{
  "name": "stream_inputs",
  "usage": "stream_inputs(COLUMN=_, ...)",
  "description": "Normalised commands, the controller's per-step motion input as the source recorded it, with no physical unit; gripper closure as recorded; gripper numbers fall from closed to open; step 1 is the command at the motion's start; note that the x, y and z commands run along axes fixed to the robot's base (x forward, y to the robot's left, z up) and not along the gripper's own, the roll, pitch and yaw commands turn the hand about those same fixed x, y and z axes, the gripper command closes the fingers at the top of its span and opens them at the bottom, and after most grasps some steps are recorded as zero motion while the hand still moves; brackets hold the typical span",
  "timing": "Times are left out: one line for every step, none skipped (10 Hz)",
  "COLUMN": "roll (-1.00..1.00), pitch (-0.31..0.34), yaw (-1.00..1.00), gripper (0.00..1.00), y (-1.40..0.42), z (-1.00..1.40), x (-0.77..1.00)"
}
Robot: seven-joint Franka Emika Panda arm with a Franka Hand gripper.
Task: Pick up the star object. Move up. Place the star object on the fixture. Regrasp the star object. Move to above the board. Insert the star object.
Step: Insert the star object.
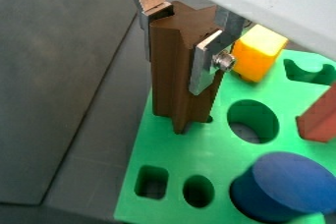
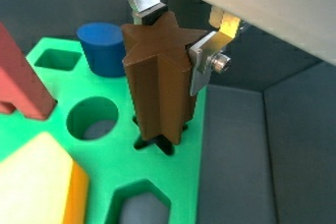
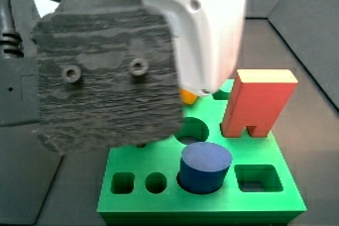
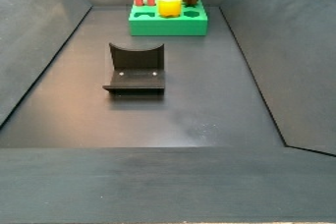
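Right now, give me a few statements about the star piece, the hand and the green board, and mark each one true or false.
1. The hand grips the star object. True.
2. The star object lies flat on the floor. False: it stands upright, its lower end in the board's star-shaped hole.
3. A blue cylinder sits in the board. True.
4. The fixture holds the star object. False: nothing sits on it.
5. The red block stands on the floor beside the board. False: it stands in the board.
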Motion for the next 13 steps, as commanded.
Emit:
stream_inputs(roll=0.0, pitch=0.0, yaw=0.0, gripper=1.0, y=-0.08, z=0.0, x=0.03)
stream_inputs(roll=0.01, pitch=0.0, yaw=0.0, gripper=1.0, y=-0.04, z=0.0, x=0.08)
stream_inputs(roll=0.01, pitch=0.0, yaw=0.0, gripper=1.0, y=0.0, z=0.0, x=0.03)
stream_inputs(roll=0.03, pitch=0.033, yaw=0.0, gripper=1.0, y=0.0, z=0.0, x=0.27)
stream_inputs(roll=0.02, pitch=0.047, yaw=0.0, gripper=1.0, y=0.0, z=0.0, x=0.31)
stream_inputs(roll=0.0, pitch=0.036, yaw=0.0, gripper=1.0, y=0.01, z=0.0, x=0.19)
stream_inputs(roll=0.0, pitch=0.04, yaw=-0.04, gripper=1.0, y=0.02, z=0.0, x=0.03)
stream_inputs(roll=0.0, pitch=0.017, yaw=-0.05, gripper=1.0, y=0.07, z=-0.08, x=0.0)
stream_inputs(roll=0.02, pitch=0.026, yaw=-0.1, gripper=1.0, y=0.16, z=-0.15, x=-0.05)
stream_inputs(roll=0.02, pitch=0.014, yaw=-0.13, gripper=1.0, y=0.21, z=-0.14, x=-0.14)
stream_inputs(roll=0.0, pitch=0.009, yaw=0.0, gripper=1.0, y=0.13, z=-0.11, x=-0.03)
stream_inputs(roll=0.0, pitch=0.0, yaw=0.0, gripper=1.0, y=0.07, z=-0.11, x=0.0)
stream_inputs(roll=0.0, pitch=0.0, yaw=0.0, gripper=1.0, y=0.0, z=-0.17, x=-0.12)
